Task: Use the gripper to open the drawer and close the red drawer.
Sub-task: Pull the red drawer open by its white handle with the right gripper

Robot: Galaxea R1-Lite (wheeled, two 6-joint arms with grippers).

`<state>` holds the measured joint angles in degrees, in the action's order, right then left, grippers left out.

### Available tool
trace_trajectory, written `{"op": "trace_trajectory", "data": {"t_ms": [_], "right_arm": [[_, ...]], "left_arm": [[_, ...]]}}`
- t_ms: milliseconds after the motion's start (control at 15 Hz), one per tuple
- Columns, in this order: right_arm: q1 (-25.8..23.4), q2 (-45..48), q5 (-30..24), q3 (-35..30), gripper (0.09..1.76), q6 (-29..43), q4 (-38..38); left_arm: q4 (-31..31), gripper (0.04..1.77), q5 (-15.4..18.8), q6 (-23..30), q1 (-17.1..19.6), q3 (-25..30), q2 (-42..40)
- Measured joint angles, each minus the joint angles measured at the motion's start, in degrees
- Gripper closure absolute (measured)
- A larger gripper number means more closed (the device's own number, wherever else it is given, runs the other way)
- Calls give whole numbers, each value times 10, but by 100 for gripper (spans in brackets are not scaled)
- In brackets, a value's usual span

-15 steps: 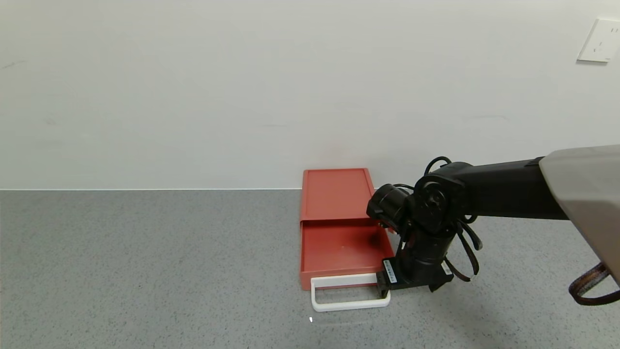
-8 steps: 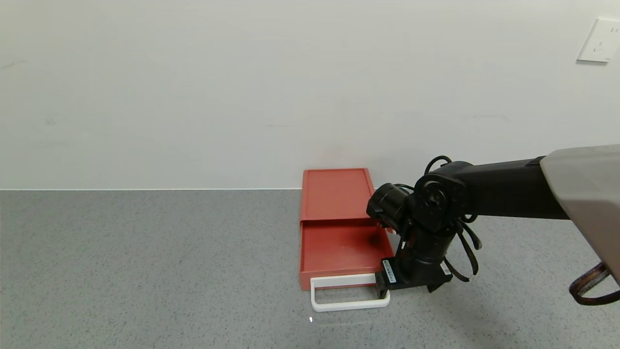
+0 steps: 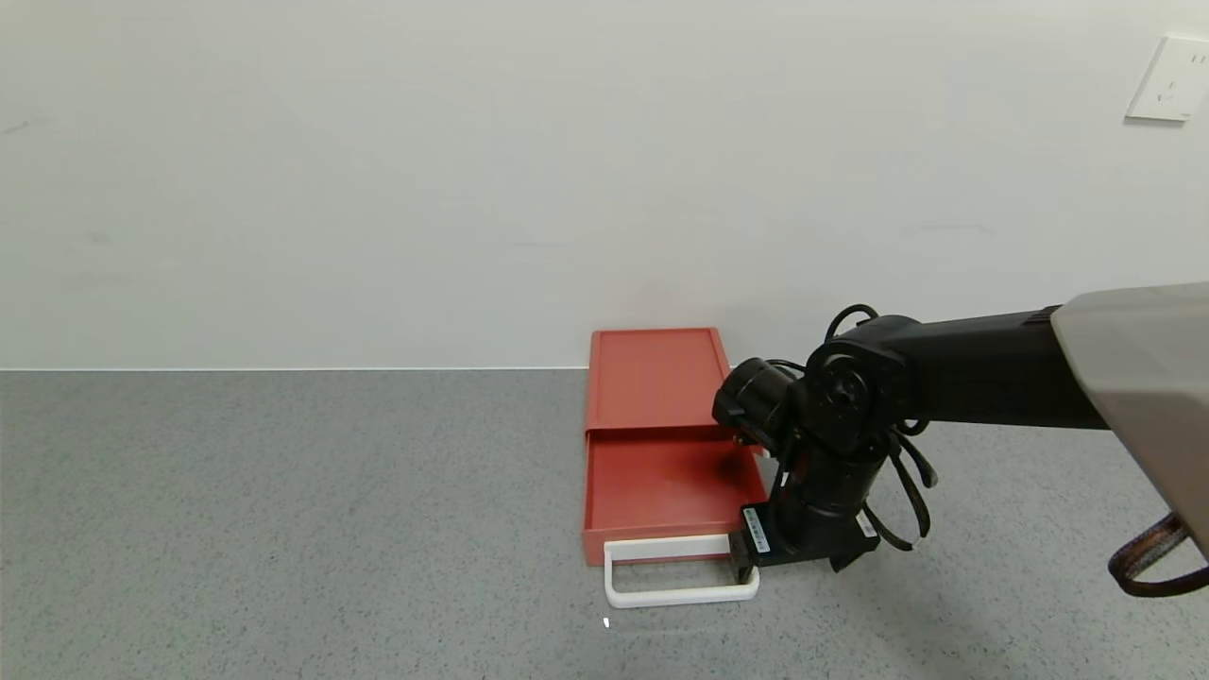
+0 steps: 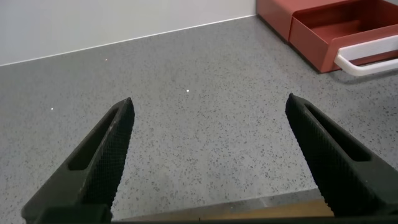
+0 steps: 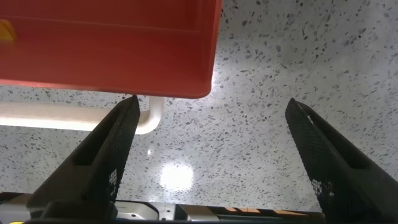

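The orange-red drawer box [image 3: 654,378] lies on the grey table against the wall. Its red tray [image 3: 666,482] is slid out toward me, with the white loop handle [image 3: 675,571] at its front. My right gripper [image 3: 789,565] points down at the table just right of the handle's right end; one finger [image 5: 106,155] is beside the handle's corner [image 5: 146,118], below the tray's front [image 5: 106,50]. It is open and holds nothing. My left gripper [image 4: 211,149] is open and empty, well above the table far left of the drawer [image 4: 329,31], outside the head view.
The white wall stands right behind the drawer box, with a socket plate [image 3: 1171,80] at the upper right. A brown strap [image 3: 1152,567] hangs at the right edge. Grey speckled tabletop [image 3: 283,519] stretches left of the drawer.
My right gripper has edged slightly to the left beside the handle's right end. The tray and handle have shifted a few pixels left with it.
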<state>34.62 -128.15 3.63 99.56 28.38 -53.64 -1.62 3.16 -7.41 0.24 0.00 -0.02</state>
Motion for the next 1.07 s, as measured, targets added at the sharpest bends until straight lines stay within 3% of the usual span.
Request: {"op": "trace_trajectory", "data": {"t_ms": [1067], "right_arm": [[3, 2, -3, -15, 14, 2, -4]], "left_arm": [[0, 6, 0, 0, 0, 0, 0]]}}
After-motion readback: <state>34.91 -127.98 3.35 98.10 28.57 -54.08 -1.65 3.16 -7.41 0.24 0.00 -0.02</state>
